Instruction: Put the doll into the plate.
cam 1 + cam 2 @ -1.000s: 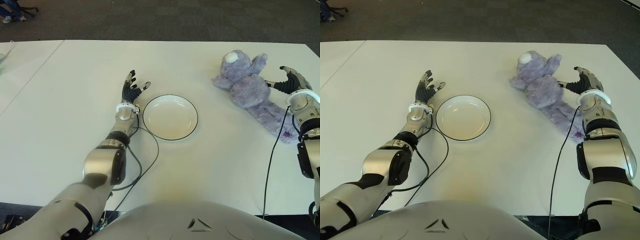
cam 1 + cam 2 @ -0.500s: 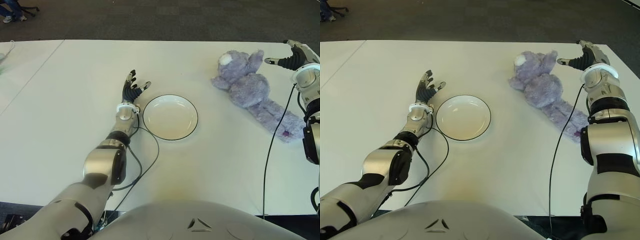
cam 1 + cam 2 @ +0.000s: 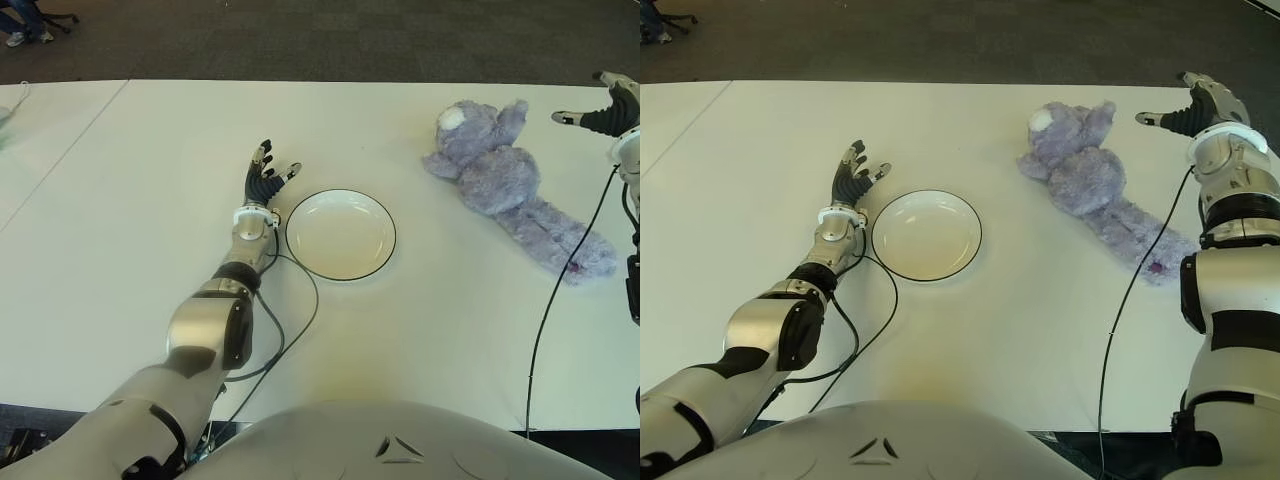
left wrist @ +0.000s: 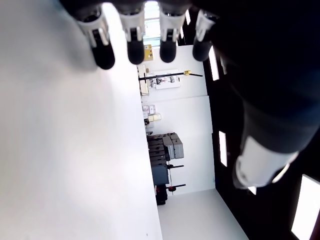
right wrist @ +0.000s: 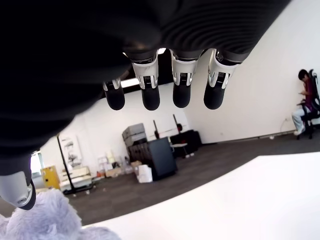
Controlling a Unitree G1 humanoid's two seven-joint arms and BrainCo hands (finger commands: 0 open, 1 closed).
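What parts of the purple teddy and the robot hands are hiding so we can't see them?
- Fluffy purple teddy doll: eyes not visible in either eye view; the right wrist view shows only a fuzzy corner, cut by the frame edge.
- Right robot hand: cropped by the frame edge in the left eye view.
- Left robot hand: its palm blocks part of the left wrist view; the round white plate is out of that view.

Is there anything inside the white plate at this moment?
No, the plate holds nothing; only its bare white inside shows. The doll lies on the table to its right, near the open right hand. The left hand shows beside the plate's left.
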